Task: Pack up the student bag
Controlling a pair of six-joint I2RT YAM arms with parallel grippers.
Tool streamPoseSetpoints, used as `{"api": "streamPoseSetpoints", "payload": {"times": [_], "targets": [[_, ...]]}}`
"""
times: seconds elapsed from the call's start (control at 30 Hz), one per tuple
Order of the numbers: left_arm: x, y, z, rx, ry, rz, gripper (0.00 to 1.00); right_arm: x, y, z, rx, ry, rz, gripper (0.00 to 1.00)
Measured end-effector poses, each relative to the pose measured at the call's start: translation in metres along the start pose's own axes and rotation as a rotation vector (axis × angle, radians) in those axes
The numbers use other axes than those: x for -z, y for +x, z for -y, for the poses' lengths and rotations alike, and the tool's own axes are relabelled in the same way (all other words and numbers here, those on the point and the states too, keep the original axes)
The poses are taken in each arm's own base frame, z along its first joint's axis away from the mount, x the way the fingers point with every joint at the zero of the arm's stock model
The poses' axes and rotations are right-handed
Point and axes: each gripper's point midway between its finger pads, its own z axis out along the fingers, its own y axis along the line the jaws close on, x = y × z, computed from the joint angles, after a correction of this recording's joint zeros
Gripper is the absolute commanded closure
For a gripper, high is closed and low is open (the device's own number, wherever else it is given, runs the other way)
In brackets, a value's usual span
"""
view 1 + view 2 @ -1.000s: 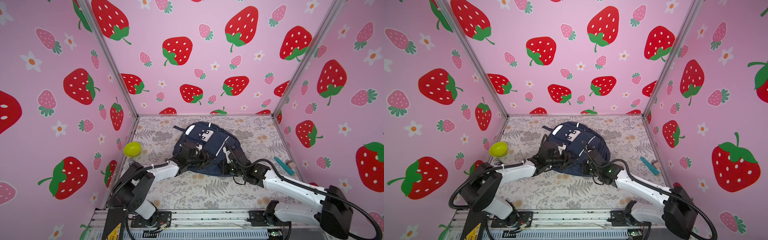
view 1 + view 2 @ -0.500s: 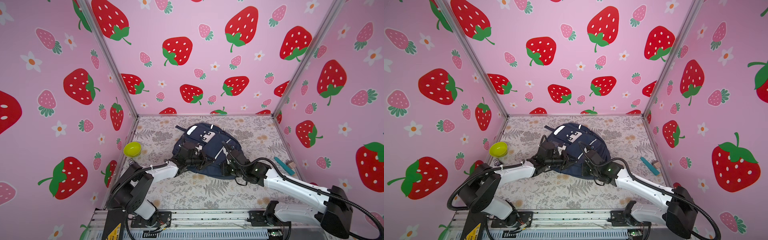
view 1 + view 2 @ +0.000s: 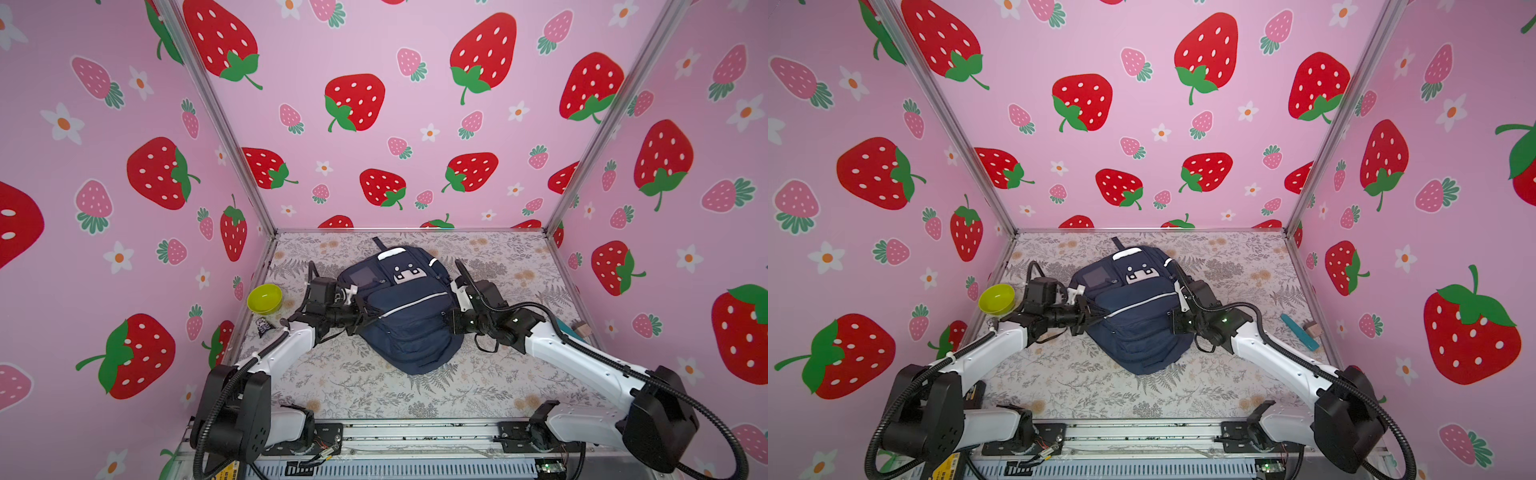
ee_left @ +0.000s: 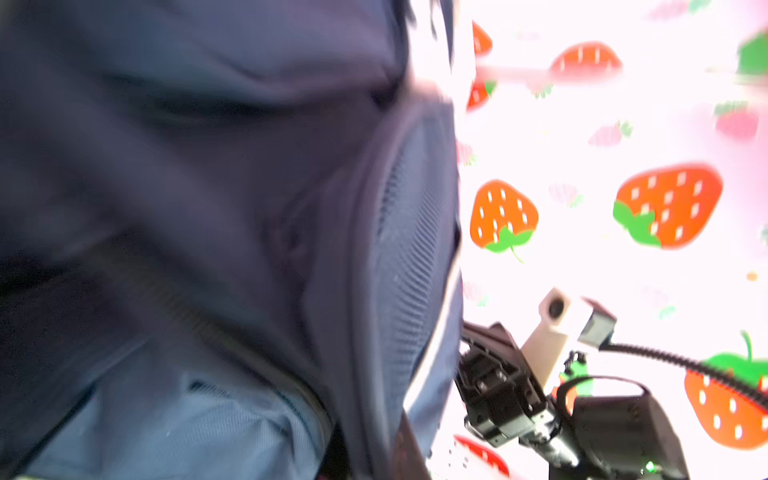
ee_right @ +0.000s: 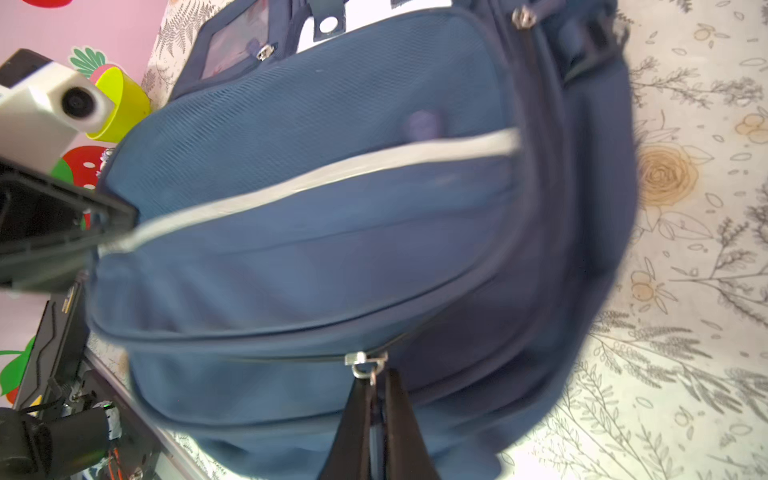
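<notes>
The student bag (image 3: 409, 316) lies face up in the middle of the table (image 3: 478, 390). Our right fingers (image 5: 351, 419) are pinched tight on a zip pull (image 5: 365, 363). Our left fingers (image 3: 361, 318) meet the opposite edge, and we cannot tell whether they grip. We judge we're opening a pocket; next, the zip needs drawing along while the left braces.

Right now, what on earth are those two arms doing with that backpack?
Two robot arms are working on the navy student bag, which lies on the flowery table. The right tool is pinched shut on a zipper pull on the bag's front. The left tool is against the bag's opposite side; whether it grips is unclear. A green bowl sits nearby, outside the bag.
</notes>
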Motion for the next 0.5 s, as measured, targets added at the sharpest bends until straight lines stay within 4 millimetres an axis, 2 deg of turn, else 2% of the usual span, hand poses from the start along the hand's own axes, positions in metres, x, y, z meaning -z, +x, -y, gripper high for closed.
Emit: {"api": "streamPoseSetpoints", "payload": {"times": [0.07, 0.17, 0.27, 0.37, 0.43, 0.5], "targets": [[0.016, -0.022, -0.011, 0.041, -0.016, 0.035, 1.0, -0.002, 0.005, -0.015, 0.039, -0.044, -0.015, 1.0], [0.032, -0.049, -0.024, 0.107, -0.036, 0.073, 0.99, -0.005, 0.015, -0.055, 0.117, -0.122, -0.029, 1.0], [0.035, -0.063, -0.039, 0.166, -0.05, 0.093, 0.7, -0.008, 0.026, -0.086, 0.148, -0.178, -0.029, 1.0], [0.041, -0.078, -0.049, 0.178, -0.11, 0.177, 0.53, -0.013, 0.041, -0.094, 0.133, -0.18, -0.07, 1.0], [0.049, -0.081, -0.047, 0.158, -0.144, 0.232, 0.51, -0.016, 0.048, -0.096, 0.121, -0.169, -0.089, 1.0], [0.058, -0.074, -0.033, 0.113, -0.155, 0.266, 0.49, -0.02, 0.049, -0.098, 0.109, -0.159, -0.104, 1.0]]}}
